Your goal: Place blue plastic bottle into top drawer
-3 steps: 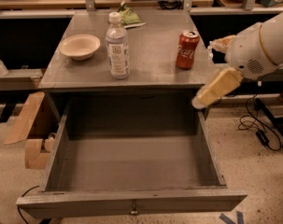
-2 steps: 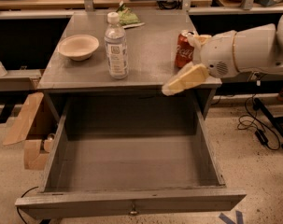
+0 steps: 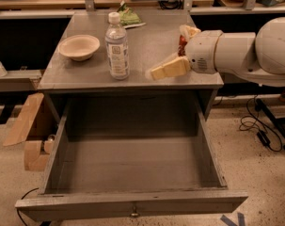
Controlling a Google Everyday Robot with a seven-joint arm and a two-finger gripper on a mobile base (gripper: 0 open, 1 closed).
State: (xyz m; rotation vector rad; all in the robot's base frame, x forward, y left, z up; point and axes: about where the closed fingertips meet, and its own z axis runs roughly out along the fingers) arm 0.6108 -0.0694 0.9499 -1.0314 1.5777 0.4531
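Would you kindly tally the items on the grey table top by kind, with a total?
Bottles: 1, the blue plastic bottle
Bowls: 1, the pale bowl
Cans: 1, the red can, mostly hidden by the gripper, which hovers open over the table's right side
Green items: 1, at the back
Total: 4

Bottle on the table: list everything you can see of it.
The bottle is clear plastic with a white screw cap and a pale label with bluish print. It stands upright, capped, on the grey table near its front edge, behind the open drawer. Only the table touches it: the bowl sits apart on its left in the view, and the tool, open, is on its right, clear of it.
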